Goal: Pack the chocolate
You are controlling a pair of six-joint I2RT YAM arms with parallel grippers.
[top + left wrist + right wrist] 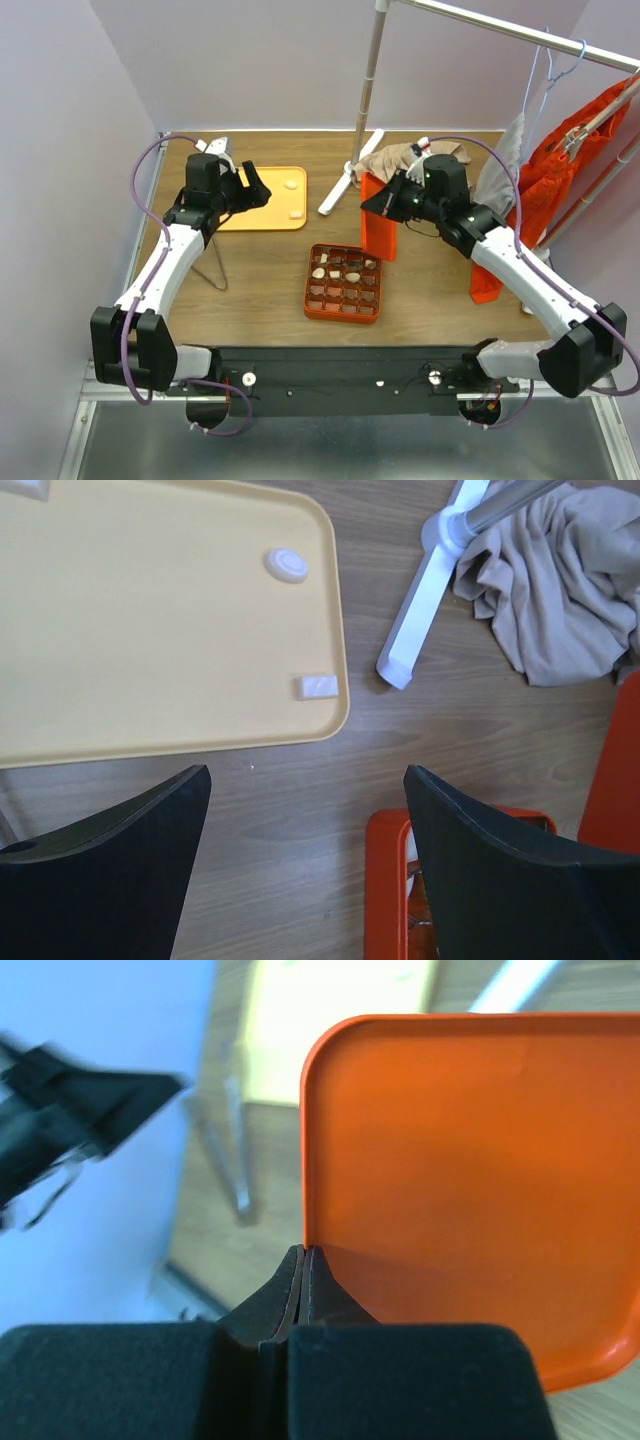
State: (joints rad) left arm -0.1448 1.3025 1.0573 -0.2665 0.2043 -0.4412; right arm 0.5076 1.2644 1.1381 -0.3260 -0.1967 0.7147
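The left claw [306, 770] hung wide open and empty over the table [430, 290], just short of the yellow tray [150, 660]. Two white chocolates lay on that tray, both ahead of the claw and away from the arm bases. A small block [318, 687] sat in the tray's near right corner, just inside the rim. A round one [287, 564] lay farther on. A white scrap at the tray's far left edge may have been a third; it was cut off and I could not tell.

The block was the nearer piece, almost straight ahead of the claw. Its long side ran across, in line with the gap between the fingers, so as I judged it they would close on its short ends.

More pieces already sat in the gridded box [340, 314], behind the claw and to its right. The right claw [305, 1260] was shut on the edge of an orange lid [470, 1180], held upright beyond the box. That made the left arm plainly the nearer one to the tray.
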